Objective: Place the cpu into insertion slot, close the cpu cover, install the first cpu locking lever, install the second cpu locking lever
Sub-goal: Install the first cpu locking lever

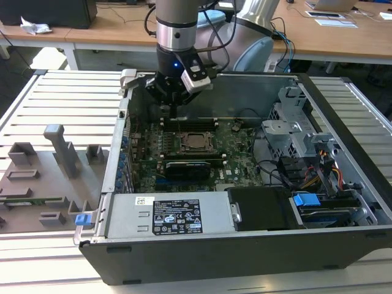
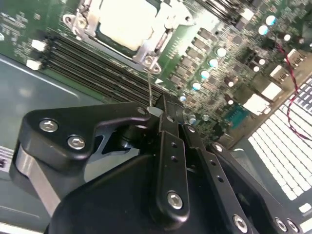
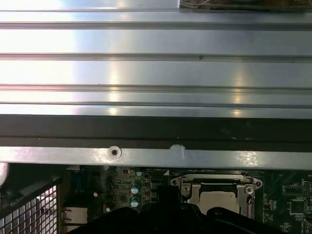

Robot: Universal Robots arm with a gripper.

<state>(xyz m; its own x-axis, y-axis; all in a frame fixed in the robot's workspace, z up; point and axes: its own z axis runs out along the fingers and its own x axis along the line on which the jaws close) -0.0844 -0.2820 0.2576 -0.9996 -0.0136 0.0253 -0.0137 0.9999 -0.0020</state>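
The black robot gripper (image 2: 155, 111) has its fingers pinched together on a thin silver wire locking lever (image 2: 148, 85), whose long axis runs straight from the fingertips to the silver square cpu cover (image 2: 161, 36), lying flat over the dull grey cpu (image 2: 127, 22) on the green circuit board (image 2: 214, 44).

Lighting even and bright; focus variable.
Glare streaks the ribbed metal panel (image 3: 156, 68) in the first wrist view; the gripper (image 2: 163, 114) is blurred close-up.
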